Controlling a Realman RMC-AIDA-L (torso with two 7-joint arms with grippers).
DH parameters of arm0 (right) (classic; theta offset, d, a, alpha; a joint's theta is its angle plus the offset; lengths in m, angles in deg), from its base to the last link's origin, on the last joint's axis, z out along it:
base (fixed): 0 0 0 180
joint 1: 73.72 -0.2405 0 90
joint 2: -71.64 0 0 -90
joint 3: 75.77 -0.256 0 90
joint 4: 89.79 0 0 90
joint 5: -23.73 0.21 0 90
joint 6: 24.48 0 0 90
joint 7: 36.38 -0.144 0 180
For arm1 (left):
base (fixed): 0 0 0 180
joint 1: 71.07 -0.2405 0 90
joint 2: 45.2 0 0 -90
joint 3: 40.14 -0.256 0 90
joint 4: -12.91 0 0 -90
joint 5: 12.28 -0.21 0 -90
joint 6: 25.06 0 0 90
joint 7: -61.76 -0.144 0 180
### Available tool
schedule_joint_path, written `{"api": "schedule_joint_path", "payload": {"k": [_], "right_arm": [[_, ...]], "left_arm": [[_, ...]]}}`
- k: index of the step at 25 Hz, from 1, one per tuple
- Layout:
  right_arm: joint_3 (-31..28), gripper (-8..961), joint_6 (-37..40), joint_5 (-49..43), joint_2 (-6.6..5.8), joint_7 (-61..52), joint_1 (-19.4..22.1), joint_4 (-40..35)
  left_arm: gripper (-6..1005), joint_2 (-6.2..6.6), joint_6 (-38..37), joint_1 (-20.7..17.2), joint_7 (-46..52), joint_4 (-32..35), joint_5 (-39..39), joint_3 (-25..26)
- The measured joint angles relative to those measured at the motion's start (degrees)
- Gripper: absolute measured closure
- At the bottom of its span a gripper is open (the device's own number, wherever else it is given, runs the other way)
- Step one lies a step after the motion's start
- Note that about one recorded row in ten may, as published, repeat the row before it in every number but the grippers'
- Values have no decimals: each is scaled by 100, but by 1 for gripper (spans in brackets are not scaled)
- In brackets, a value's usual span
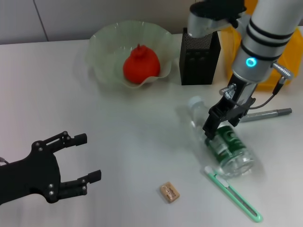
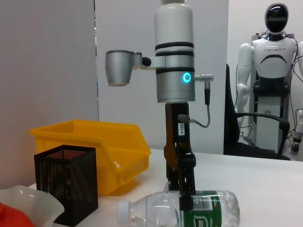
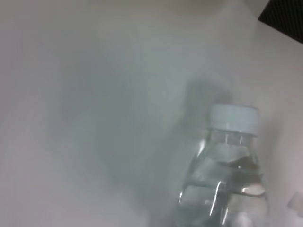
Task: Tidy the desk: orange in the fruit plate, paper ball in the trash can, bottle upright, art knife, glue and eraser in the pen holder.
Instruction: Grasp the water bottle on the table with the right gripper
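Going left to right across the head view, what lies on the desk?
Left gripper, open → fruit plate holding the orange → eraser → pen holder → lying bottle with the right gripper on it → grey pen.

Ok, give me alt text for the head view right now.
The right gripper is down on the bottle, which lies on its side on the desk, cap toward the fruit plate that holds the orange. The eraser and art knife lie nearer the camera; the left gripper hovers open, left.
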Motion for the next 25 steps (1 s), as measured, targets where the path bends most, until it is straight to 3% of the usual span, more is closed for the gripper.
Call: {"api": "schedule_joint_path", "payload": {"k": [10, 18, 25], "right_arm": [[128, 195, -523, 43, 32, 38, -73, 441], [887, 195, -905, 432, 77, 100, -8, 550], [1057, 195, -1055, 462, 76, 114, 29, 604]], "left_arm": [[156, -9, 7, -42, -18, -3, 0, 0], [157, -18, 45, -47, -18, -2, 1, 0], [156, -26, 61, -12, -18, -76, 1, 40]]}}
